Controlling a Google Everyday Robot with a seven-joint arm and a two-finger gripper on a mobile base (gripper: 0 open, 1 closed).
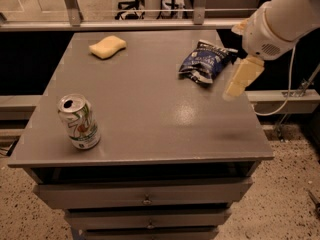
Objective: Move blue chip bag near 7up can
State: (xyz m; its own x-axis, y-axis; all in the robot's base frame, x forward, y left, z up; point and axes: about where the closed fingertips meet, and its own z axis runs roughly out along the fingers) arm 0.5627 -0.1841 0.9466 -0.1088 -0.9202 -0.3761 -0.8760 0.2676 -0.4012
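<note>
Reaching for the small crinkled dark-blue foil chip bag (205, 61) is judged to be the step in hand, since the bag is seen lying flat and ungrasped in the upper right of the frame, on the far right part of the grey flat-topped drawer cabinet (150, 114). The pale cream gripper (241, 78) is held just to the right of the bag, near the right edge of the cabinet top and hanging from the bulky white robot arm (280, 19) that enters from the upper right corner. No contact between gripper and bag can be made out, and nothing is seen to be carried. Whether the gripper is spread or pressed together cannot be told from this view.

The white and silver aluminium 7up can (79, 122) is found upright in the lower left of the frame, close to the near left corner of the cabinet top and well apart from the bag. A pale yellow sponge (107, 46) is placed in the upper left, away from both.

For the next move, the gripper would probably need to be shifted left over the bag, lowered onto it, and closed on the crumpled foil. Only then could the bag be carried diagonally toward the lower left and set down beside the can without the can being knocked over.
</note>
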